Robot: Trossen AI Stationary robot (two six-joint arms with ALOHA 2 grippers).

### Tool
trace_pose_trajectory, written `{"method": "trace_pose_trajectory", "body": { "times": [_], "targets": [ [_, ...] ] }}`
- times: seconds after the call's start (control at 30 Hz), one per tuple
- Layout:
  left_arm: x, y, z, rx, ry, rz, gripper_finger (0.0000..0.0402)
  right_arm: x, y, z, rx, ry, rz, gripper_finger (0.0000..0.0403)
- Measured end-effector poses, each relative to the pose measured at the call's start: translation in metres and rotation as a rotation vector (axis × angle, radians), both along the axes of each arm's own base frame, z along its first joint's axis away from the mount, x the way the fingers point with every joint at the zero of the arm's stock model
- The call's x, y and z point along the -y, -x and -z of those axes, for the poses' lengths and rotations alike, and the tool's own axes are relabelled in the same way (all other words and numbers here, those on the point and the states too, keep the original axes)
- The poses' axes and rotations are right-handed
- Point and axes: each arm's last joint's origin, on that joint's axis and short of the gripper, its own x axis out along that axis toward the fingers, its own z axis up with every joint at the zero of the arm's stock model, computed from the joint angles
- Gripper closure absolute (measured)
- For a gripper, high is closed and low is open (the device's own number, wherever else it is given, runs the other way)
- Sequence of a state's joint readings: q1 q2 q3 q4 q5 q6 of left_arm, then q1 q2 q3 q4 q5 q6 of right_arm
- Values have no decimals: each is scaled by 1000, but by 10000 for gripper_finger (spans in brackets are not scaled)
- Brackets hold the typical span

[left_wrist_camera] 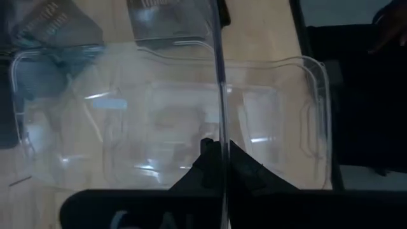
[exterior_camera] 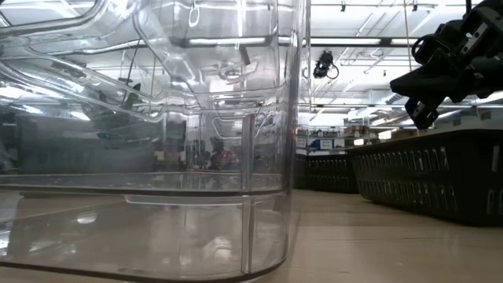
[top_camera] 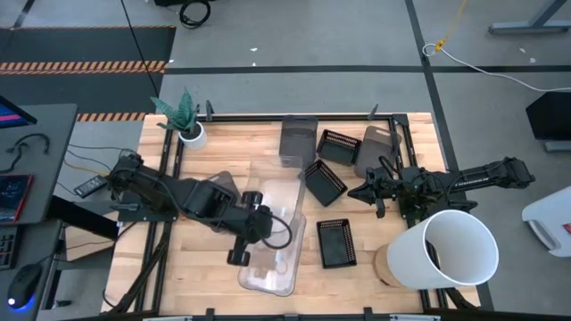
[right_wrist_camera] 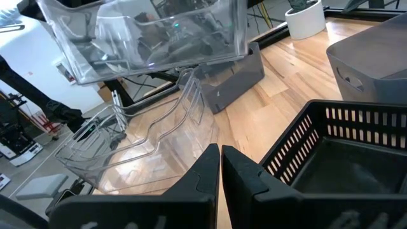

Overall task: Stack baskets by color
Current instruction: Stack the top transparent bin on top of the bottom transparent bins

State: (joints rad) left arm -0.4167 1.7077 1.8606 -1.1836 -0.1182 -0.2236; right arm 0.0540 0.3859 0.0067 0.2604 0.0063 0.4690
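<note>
Two clear baskets show near the table's front. One clear basket (right_wrist_camera: pixel 137 149) rests on its bottom on the wood. The other clear basket (right_wrist_camera: pixel 146 38) hangs tilted above it, with my left gripper (left_wrist_camera: pixel 222 149) shut on it. Two grey baskets (top_camera: pixel 299 141) (top_camera: pixel 375 147) stand at the far side. Three black slatted baskets (top_camera: pixel 339 145) (top_camera: pixel 326 181) (top_camera: pixel 336 242) sit right of centre. My right gripper (right_wrist_camera: pixel 220 151) is shut and empty, hovering by the middle black basket. My left gripper pinches a thin side wall (left_wrist_camera: pixel 222 121) of the upper clear basket, one finger on either face of the wall. The fingers slant down from the table's left. That basket is lifted clear and tilted, directly over the lower clear basket (left_wrist_camera: pixel 114 127).
A big white bucket (top_camera: pixel 451 252) stands upright at the front right. A small white plant pot (top_camera: pixel 190 134) stands at the far left corner. In the low view a clear basket (exterior_camera: pixel 157 157) fills the left and a black basket (exterior_camera: pixel 432 181) the right.
</note>
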Motion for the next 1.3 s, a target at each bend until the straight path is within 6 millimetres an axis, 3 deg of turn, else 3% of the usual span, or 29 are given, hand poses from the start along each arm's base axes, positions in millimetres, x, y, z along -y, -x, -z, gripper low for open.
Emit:
{"method": "trace_pose_trajectory", "body": {
  "times": [0.93,1.3],
  "targets": [
    [49,23,-2,66,-44,112,398,0,0,0,0,0,0,380],
    [69,41,-33,190,-31,131,398,0,0,0,0,0,0,380]
  ]
}}
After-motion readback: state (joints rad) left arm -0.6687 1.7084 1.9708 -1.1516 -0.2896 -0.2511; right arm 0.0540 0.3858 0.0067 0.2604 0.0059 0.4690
